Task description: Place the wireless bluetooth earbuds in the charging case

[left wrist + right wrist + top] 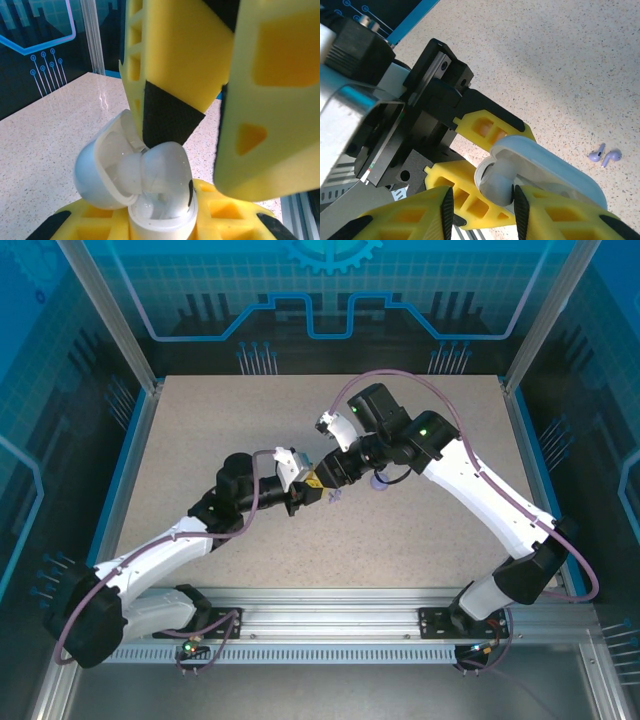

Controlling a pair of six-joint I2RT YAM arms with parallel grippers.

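Note:
The white charging case (160, 217) is held above the table with my left gripper (160, 227) shut on its base, the lid (97, 172) hinged open to the left. A whitish earbud (165, 167) sits in the case's mouth. My right gripper (482, 207) hangs over it, open. One pad (520, 205) touches the earbud (497, 182) and the other stands clear. Two lavender earbuds (604, 156) lie loose on the table to the right, seen from above as a small pale spot (338, 497) beside the meeting grippers (312, 487).
A flat round purple disc (381, 483) lies on the speckled table (200, 440) just in front of the right arm's wrist. Glass walls and metal posts ring the table, and a rail runs along its near edge.

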